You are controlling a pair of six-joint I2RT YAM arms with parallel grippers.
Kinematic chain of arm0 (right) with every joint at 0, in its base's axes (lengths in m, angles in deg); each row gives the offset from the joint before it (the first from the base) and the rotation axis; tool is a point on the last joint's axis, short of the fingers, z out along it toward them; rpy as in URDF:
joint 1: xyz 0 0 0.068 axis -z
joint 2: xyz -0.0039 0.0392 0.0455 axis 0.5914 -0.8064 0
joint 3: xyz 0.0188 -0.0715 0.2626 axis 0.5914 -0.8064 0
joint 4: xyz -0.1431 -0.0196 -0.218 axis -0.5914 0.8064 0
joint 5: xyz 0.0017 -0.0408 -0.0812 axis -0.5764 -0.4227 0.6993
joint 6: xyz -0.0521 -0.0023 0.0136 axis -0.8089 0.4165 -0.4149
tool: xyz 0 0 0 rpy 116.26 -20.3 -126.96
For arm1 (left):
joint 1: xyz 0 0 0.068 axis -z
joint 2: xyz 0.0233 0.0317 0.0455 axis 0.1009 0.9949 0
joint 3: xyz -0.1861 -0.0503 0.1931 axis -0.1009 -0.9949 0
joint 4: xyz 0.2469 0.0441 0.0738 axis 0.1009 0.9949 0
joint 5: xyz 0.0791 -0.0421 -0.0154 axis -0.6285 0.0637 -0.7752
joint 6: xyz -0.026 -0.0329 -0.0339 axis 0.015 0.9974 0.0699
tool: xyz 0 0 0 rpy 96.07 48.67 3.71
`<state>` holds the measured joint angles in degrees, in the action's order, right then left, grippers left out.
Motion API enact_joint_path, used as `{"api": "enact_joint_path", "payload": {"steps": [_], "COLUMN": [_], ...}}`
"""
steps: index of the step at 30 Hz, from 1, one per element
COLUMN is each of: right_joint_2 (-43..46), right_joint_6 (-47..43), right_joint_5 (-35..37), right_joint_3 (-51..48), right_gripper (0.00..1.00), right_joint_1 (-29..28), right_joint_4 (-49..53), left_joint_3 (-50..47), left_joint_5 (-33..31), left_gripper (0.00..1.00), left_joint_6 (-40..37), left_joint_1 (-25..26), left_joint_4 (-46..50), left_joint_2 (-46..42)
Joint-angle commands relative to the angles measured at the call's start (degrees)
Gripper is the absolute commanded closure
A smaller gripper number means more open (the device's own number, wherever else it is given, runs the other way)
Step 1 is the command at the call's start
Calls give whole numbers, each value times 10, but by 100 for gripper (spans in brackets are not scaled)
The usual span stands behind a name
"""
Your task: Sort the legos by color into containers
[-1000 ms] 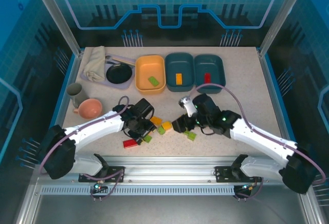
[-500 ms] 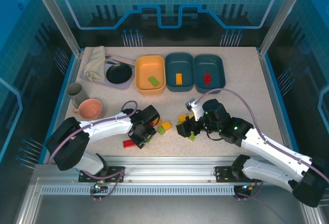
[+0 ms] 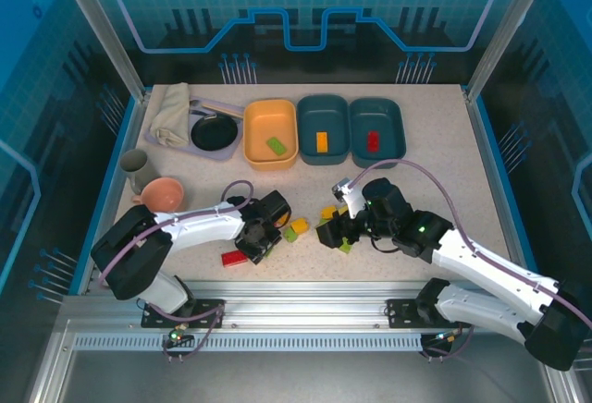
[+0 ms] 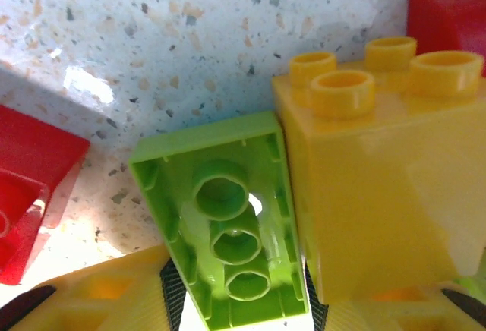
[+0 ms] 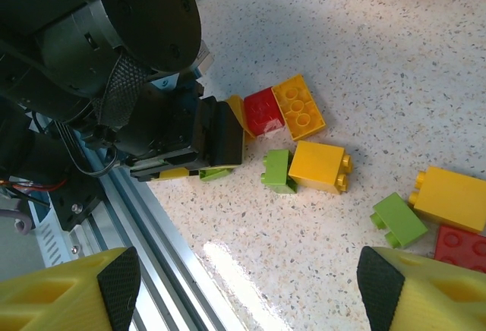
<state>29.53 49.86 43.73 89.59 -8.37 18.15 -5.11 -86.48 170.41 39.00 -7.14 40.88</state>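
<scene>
My left gripper (image 4: pixel 243 310) is down at the tabletop (image 4: pixel 190 35), its jaws drawn narrow around 1 upside-down lime green brick (image 4: pixel 231 225). The black pads (image 4: pixel 174 301) sit right at the brick's flanks, but I cannot tell whether they are actually pinching it. A yellow brick (image 4: pixel 380 187), studs up, touches that brick's right side. A red brick (image 4: pixel 30 187) shows at the left edge of the wrist view, and a second red one sits in the top right corner.

My right gripper (image 5: pixel 249 285) hangs well above the table, its jaws spread wide with nothing between the fingers (image 5: pixel 91 285). Ahead of it lie the loose bricks (image 5: pixel 319 165): 1 red and 1 yellow touching beside the left gripper, 1 green and 1 yellow touching nearer to me, and 3 more off to the right in green, yellow and red.

From above, 1 lone red piece (image 3: pixel 234 258) lies near the front edge, just left of the left gripper. At the far side, 3 tubs stand in a row. The orange-yellow tub (image 3: pixel 257 121) holds 1 green brick, the middle teal tub (image 3: pixel 319 112) holds 1 orange-yellow brick, and the right teal tub (image 3: pixel 381 115) holds 1 red brick. Left of them a black pan (image 3: pixel 214 131) and a folded cloth (image 3: pixel 171 112) rest on a lavender tray (image 3: pixel 227 107). A grey cup (image 3: pixel 136 170) and a pink bowl (image 3: pixel 162 195) sit near the left edge.
</scene>
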Motion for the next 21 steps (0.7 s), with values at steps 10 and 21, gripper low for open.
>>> {"api": "enact_joint_path", "payload": {"steps": [10, 21], "right_joint_2": [-7, -23], "right_joint_6": [9, 25], "right_joint_5": [5, 20], "right_joint_3": [8, 74], "right_gripper": [23, 23], "right_joint_1": [-1, 31], "right_joint_4": [-3, -8], "left_joint_3": [7, 114], "left_joint_5": [-46, -100], "left_gripper": [65, 66], "left_joint_6": [-46, -101], "left_joint_1": [4, -7], "left_joint_4": [25, 223], "left_joint_2": [-13, -126]}}
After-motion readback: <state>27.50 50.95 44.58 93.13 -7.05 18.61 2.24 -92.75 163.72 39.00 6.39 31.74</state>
